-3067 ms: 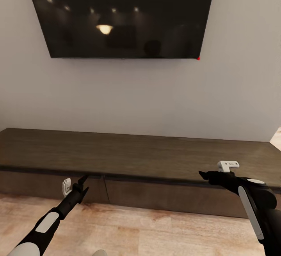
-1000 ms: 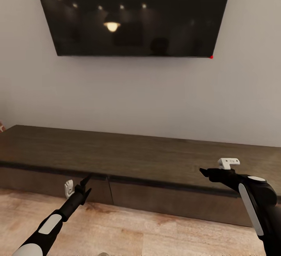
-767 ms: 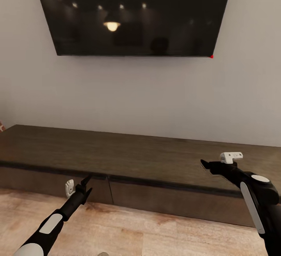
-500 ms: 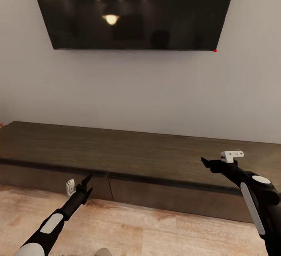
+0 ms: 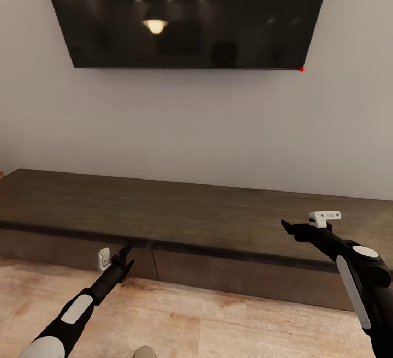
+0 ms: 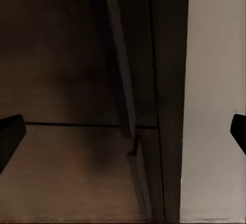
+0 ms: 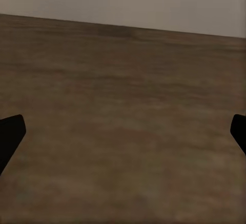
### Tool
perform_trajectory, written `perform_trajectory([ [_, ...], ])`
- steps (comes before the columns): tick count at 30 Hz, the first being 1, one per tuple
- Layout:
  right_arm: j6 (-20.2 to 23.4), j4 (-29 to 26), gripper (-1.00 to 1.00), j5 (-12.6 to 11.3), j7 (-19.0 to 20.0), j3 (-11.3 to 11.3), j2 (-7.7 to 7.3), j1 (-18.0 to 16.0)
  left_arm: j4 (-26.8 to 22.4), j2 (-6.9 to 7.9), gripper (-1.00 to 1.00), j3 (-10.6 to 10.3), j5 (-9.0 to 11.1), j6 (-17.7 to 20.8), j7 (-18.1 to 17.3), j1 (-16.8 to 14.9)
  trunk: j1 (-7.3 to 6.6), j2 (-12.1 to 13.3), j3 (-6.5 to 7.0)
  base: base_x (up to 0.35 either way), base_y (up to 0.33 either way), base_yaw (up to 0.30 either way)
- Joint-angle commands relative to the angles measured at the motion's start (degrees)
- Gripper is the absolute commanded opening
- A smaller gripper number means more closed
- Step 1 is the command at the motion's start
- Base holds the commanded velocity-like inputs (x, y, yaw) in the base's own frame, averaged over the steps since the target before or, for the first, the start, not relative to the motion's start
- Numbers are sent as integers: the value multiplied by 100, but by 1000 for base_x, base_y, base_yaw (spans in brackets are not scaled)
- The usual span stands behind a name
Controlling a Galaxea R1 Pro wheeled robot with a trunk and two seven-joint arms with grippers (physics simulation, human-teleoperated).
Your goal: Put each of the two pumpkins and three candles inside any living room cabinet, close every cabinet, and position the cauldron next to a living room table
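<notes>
Cabinet (image 5: 164, 210) drawers all shut, nothing stowed yet as far as seen; left gripper (image 5: 124, 252) and right gripper (image 5: 287, 227) jaws spread, empty.

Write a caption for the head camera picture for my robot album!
Open left gripper at the shut drawer fronts of the long dark-brown wood cabinet, open right gripper over its top, black wall screen above.

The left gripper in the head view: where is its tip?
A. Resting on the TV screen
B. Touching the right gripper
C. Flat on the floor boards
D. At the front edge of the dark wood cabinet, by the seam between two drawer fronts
D: the left gripper reaches the cabinet front edge, just left of the drawer seam.
</notes>
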Motion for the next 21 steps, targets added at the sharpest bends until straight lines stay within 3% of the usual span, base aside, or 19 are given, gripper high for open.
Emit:
perform_trajectory([
  [1,-2,0,100,0,-1,0,2,0,-1,-3,100,-47,1,-4,-15,-8,0,0,0,0,0,0],
  [7,-8,0,100,0,-3,0,1,0,4,-15,100,-262,1,-9,-62,-128,0,0,0,0,0,0],
  [21,-11,0,100,0,-4,-2,0,0,5,-17,100,-311,-13,-18,-64,-159,0,0,0,0,0,0],
])
